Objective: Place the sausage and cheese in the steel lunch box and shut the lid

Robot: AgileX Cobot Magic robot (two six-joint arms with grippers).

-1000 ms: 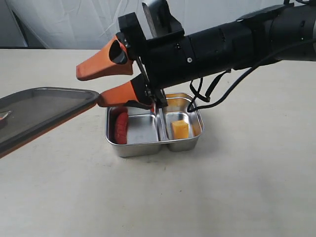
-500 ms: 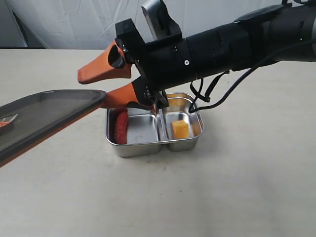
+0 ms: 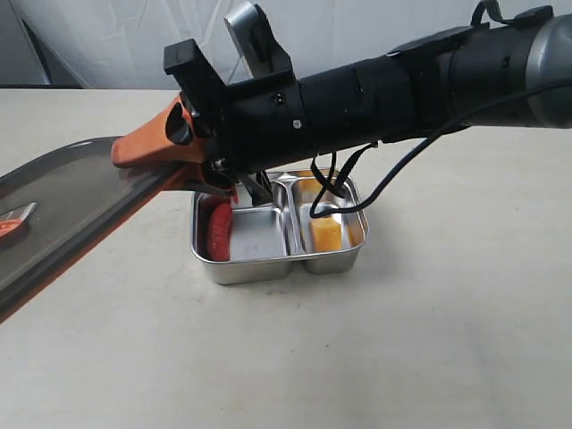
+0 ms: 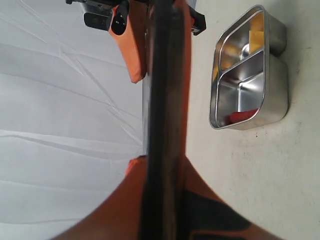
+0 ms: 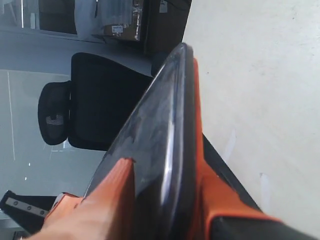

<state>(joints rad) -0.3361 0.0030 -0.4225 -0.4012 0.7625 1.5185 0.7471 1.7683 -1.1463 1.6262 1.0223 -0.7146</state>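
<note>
The steel lunch box (image 3: 268, 266) stands open on the table. The red sausage (image 3: 219, 231) lies in its larger compartment and the yellow cheese (image 3: 326, 234) in the smaller one. The dark lid (image 3: 71, 201) hangs tilted in the air to the left of the box, its orange seal underneath. My right gripper (image 3: 147, 165) reaches across above the box and is closing on the lid's near-box edge (image 5: 165, 125). My left gripper (image 4: 160, 165) is shut on the lid's (image 4: 167, 100) opposite edge; it lies outside the exterior view. The box (image 4: 272, 107), sausage (image 4: 241, 116) and cheese (image 4: 256, 37) also show in the left wrist view.
The beige table (image 3: 402, 340) stretches in front of and to the right of the box. The black right arm (image 3: 402, 85) with its loose cables (image 3: 344, 192) passes just over the box's far side. A white backdrop (image 3: 107, 36) hangs behind.
My right gripper has moved left and its fingers are closing onto the lid's edge. The lid has shifted slightly toward the box. Sausage, cheese and box have not moved.
</note>
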